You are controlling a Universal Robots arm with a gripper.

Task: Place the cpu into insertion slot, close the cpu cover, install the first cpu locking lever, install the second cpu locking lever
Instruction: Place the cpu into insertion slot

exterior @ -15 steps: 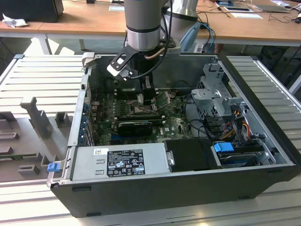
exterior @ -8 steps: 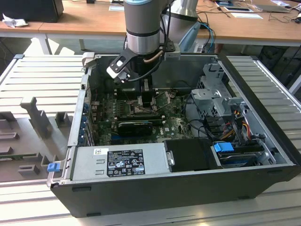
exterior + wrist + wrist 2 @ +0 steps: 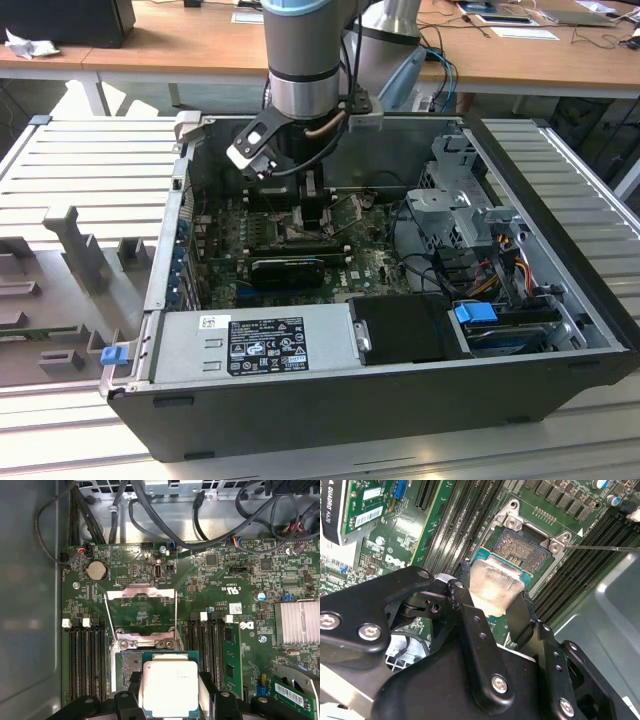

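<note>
Inside the open computer case (image 3: 420, 400), your gripper (image 3: 495, 594) pinches the cpu (image 3: 492, 580) just over the insertion slot (image 3: 522, 550); seating it calls for square alignment.

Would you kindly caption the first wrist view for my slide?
Gripper holds the cpu over the open insertion slot, the cpu cover raised.

- A dark computer case (image 3: 400, 415) lay open on a grey slatted surface (image 3: 100, 165), with a wooden desk (image 3: 200, 45) behind it.
- A silver power supply (image 3: 250, 340) sat along the case's near wall.
- A blue tab (image 3: 476, 312) showed to the exterior view's right of the power supply.
- A metal drive cage (image 3: 455, 205) stood at the exterior view's right, beside coloured wires (image 3: 505, 250).
- In the first wrist view, a coin battery (image 3: 96, 570), a finned heatsink (image 3: 297, 622) and black memory slots (image 3: 87, 662) sat on the green board (image 3: 240, 580).
- Black cables (image 3: 165, 522) looped past the board's edge.
- A long black part (image 3: 288, 271), possibly an expansion card, lay across the board.
</note>
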